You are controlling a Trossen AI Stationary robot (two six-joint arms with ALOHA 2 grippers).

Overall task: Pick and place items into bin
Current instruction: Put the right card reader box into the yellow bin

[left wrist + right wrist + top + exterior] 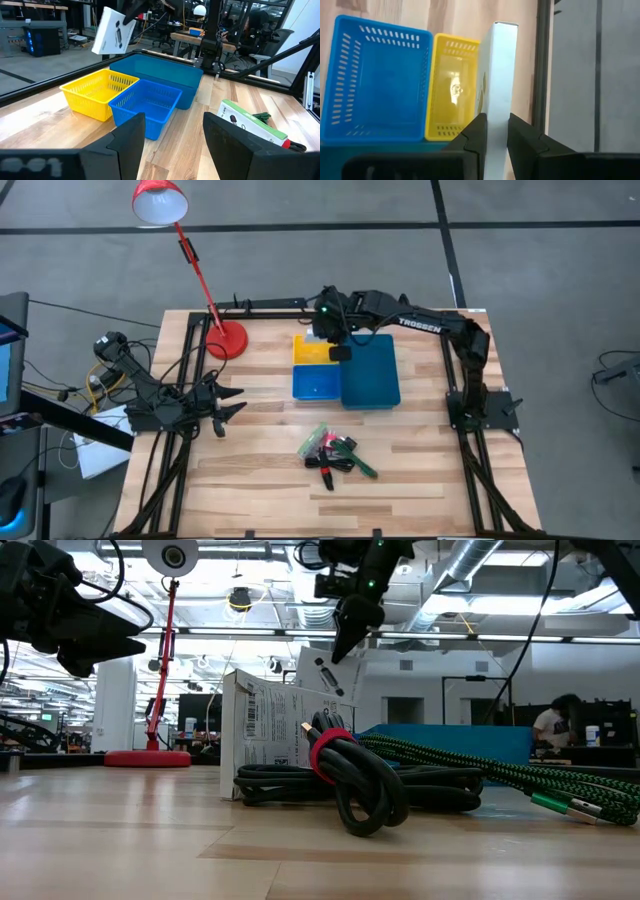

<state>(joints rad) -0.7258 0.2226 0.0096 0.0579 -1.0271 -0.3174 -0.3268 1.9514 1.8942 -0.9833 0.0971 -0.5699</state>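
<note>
High view hides most of the held box behind the right tool (pixel 331 340); both wrist views show it plainly. Right tool clamped narrow on a white box (pixel 498 80), edge-on between the fingers, yellow bin (pixel 451 87) directly beneath, blue bin (pixel 375 80) beside it. Both small bins look empty; teal bin (pixel 370 370) interior mostly unobstructed, nothing seen in it. Left tool (pixel 232 402) parted, holding nothing, well apart from the bins. Remaining items (pixel 332 452) piled on the desk (pixel 420 470); low view cuts off the green cord (pixel 500 775).

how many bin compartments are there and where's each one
3. The yellow compartment sits under the right gripper and its white box; the small blue compartment is beside it; the large teal compartment adjoins both on the right arm's side.
</note>
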